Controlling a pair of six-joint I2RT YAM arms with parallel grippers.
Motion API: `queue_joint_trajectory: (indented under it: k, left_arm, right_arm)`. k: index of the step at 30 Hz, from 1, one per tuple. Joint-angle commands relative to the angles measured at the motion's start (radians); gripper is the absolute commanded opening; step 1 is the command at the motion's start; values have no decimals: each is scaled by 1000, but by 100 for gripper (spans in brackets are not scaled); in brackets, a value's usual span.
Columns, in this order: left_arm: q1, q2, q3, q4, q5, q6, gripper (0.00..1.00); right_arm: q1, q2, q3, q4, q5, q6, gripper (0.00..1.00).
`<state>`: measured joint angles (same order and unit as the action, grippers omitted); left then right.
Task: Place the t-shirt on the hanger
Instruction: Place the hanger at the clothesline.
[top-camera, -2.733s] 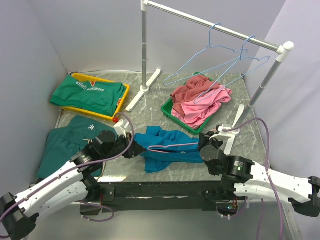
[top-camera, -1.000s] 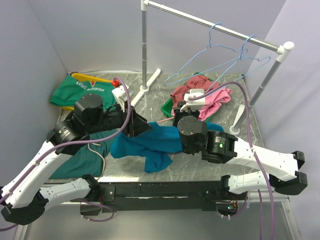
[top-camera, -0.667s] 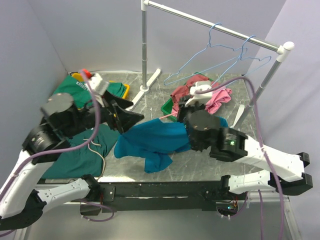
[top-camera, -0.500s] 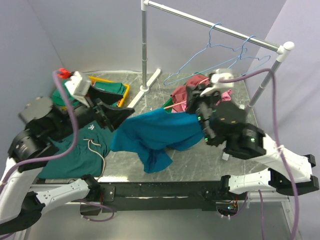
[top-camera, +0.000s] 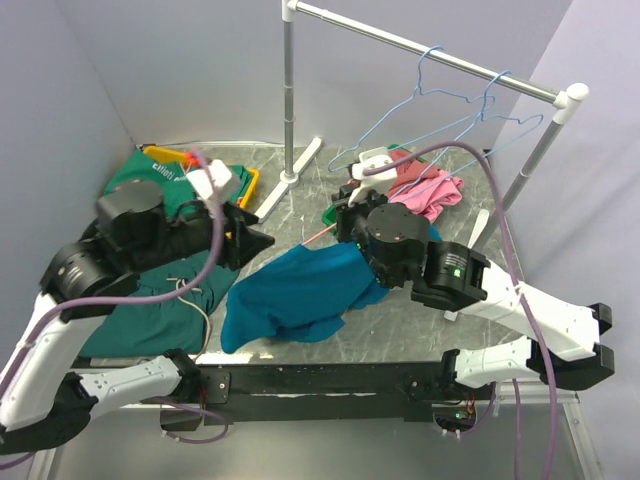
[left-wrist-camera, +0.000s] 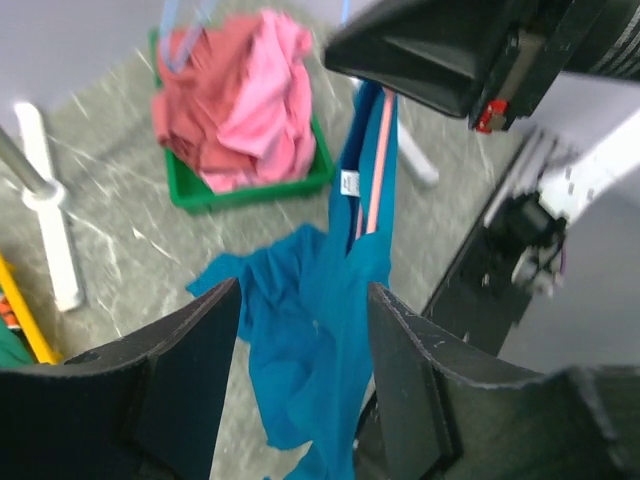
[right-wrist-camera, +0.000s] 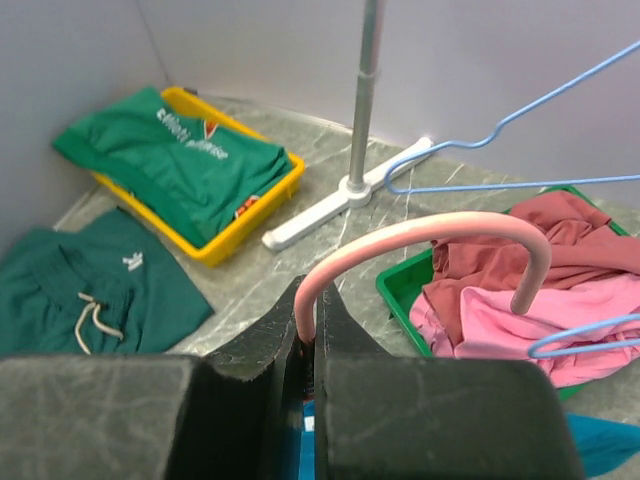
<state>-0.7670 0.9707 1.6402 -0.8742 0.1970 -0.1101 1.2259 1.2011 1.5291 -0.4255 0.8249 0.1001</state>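
One release: your left fingers (left-wrist-camera: 190, 385) stand open and empty at the t-shirt's (top-camera: 290, 300) eleven o'clock. It now hangs from the hanger (right-wrist-camera: 420, 235) clamped in your right fingers (right-wrist-camera: 255, 355), hem on the tabletop (top-camera: 305, 200), so it is probably threaded.

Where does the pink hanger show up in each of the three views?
Top external: pink hanger at centre, a thin wire above the t-shirt.
Left wrist: upper middle, running down the t-shirt.
Right wrist: centre, its hook arching up.
Shared landmark: pink clothes pile.
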Motion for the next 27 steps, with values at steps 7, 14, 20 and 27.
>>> queue_joint_trajectory:
  k: [7,14,20,27]
  left_arm:
    - [3,34,-97,-71,61,73,56]
    - [3,5,-148,-56,107,69,58]
    - [3,-44,-154,-26,64,47,64]
    - [3,-52,-204,-25,171,46,61]
  right_arm:
    - [-14,15,2,30,-46,-7,0]
    - [-28,41,9,28,-52,-5,0]
    - [-32,48,-1,37,-69,4,0]
    - [-37,55,8,34,-72,10,0]
